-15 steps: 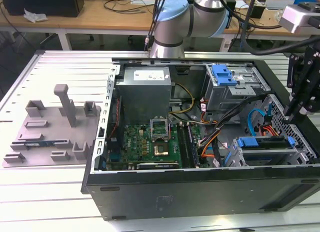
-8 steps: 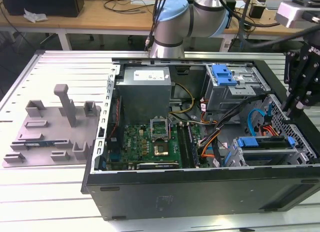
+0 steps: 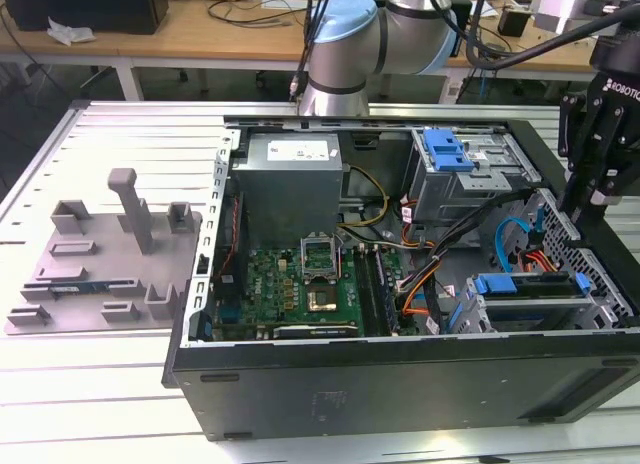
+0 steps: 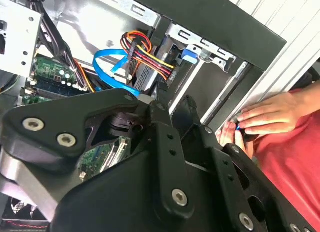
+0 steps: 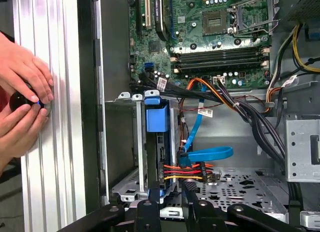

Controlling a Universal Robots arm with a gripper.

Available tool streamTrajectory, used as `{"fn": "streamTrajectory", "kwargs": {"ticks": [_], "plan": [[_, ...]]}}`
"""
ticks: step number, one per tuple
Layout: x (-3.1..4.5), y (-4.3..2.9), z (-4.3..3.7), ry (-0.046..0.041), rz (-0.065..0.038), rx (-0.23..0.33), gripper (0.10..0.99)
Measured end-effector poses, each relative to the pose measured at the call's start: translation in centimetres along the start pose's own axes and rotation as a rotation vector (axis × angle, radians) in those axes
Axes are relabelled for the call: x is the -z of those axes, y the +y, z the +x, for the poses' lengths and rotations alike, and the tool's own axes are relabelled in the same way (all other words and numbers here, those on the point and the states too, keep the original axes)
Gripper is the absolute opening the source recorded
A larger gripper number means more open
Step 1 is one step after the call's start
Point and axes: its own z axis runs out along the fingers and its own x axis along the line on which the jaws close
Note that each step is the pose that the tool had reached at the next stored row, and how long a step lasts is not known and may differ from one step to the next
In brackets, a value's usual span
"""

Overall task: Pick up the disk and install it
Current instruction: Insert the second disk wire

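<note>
Where the open computer case (image 3: 400, 384) fills the lower right of the exterior view, the disk (image 3: 528, 285) sits on edge in the drive cage (image 3: 600, 309), its blue carrier frame facing up. Just above and behind it, at the exterior view's right edge, the gripper (image 3: 592, 206) hangs with fingers spread and nothing between them. In the first wrist view, a person's hands (image 5: 22, 99) rest on the table (image 5: 60, 157).

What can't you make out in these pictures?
- Blue frame: whether it carries a disk; first wrist view, the cage hides it.
- What the person's hands hold: first wrist view, they cover it.
- Much of the case interior: second wrist view, the robot's hand blocks it.
</note>
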Motion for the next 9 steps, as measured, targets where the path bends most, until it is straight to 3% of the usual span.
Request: {"fn": "streamTrajectory", "kwargs": {"ticks": [3, 9], "plan": [[0.01, -0.04, -0.19, 0.0007, 0.000, 0.000, 0.314], [-0.80, -0.20, -1.60, 0.0195, 0.001, 0.000, 0.314]]}}
